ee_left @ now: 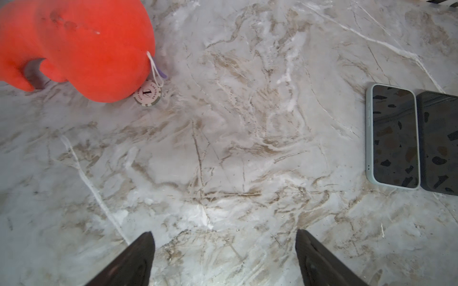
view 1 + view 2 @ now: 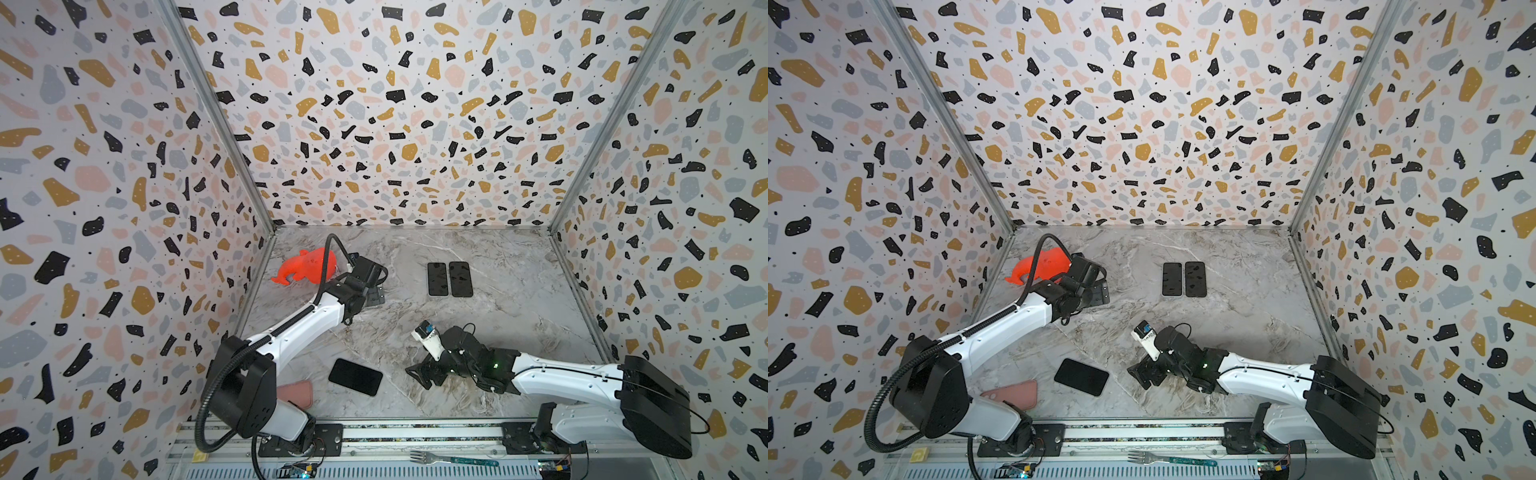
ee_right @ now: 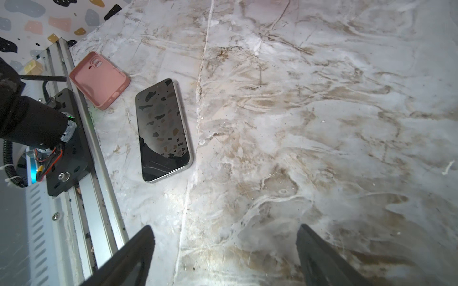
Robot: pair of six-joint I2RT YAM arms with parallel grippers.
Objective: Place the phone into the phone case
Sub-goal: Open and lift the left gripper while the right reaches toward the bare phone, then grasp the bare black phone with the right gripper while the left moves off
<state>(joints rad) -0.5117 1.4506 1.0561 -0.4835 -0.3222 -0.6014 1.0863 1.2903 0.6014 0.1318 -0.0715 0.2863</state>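
Bare phone (image 2: pixel 355 376), screen up, front-left on marble table (image 2: pixel 498 324), just beside empty pink case (image 3: pixel 99 79), long axis slanted, lying ahead of nearer right gripper (image 3: pixel 225 229), spread wide, empty; left gripper (image 1: pixel 224 232) likewise, well apart.

A glossy glass face rimmed in metal is seen on the phone (image 3: pixel 163 131), a smooth matt skin on the phone case (image 3: pixel 99 79), a marble-patterned sheen on the table (image 3: pixel 297 123), and fuzzy cloth on the orange toy (image 1: pixel 74 44).
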